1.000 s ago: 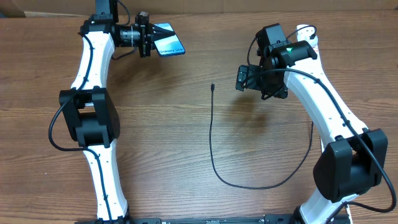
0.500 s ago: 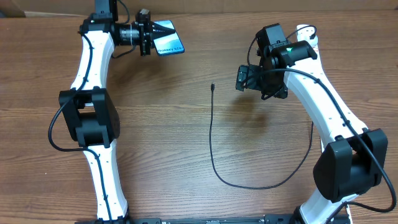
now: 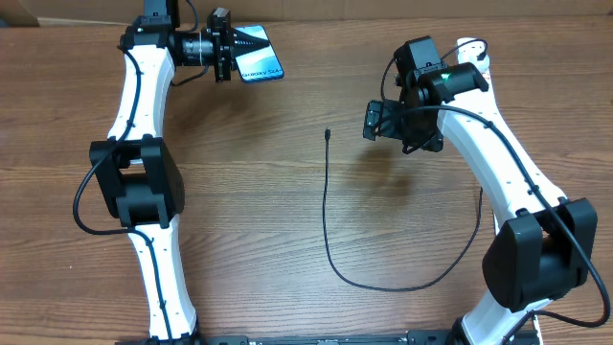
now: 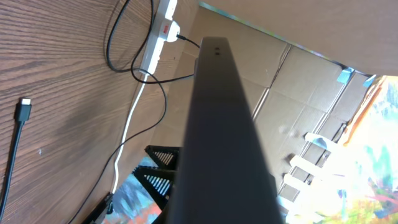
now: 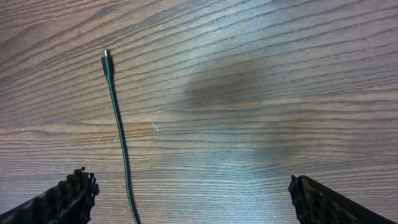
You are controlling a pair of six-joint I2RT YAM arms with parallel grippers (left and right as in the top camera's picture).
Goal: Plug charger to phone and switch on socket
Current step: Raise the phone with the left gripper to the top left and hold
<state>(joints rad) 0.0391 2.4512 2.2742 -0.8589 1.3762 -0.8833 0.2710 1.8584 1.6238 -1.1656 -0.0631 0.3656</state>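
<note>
Phone [image 3: 259,63] edge-on between clamped left jaws; charger [image 3: 325,192] tip near spread right jaws

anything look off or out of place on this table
Nothing is damaged or spilled. The one oddity: the phone is off the table, clamped in the left gripper and tilted, while the charger lies loose, its connector unplugged.

Overhead, the left gripper [image 3: 228,50] covers a strip across the phone [image 3: 259,62], and the charger [image 3: 326,220] slips under the right arm [image 3: 498,163], its far end unseen. From the left wrist, the phone's edge is a dark blur hiding the fingers, and the socket [image 4: 158,34] is cut off by the top edge. The right gripper [image 5: 194,190] shows only fingertips [image 5: 76,194], and the charger leaves by the bottom edge.
</note>
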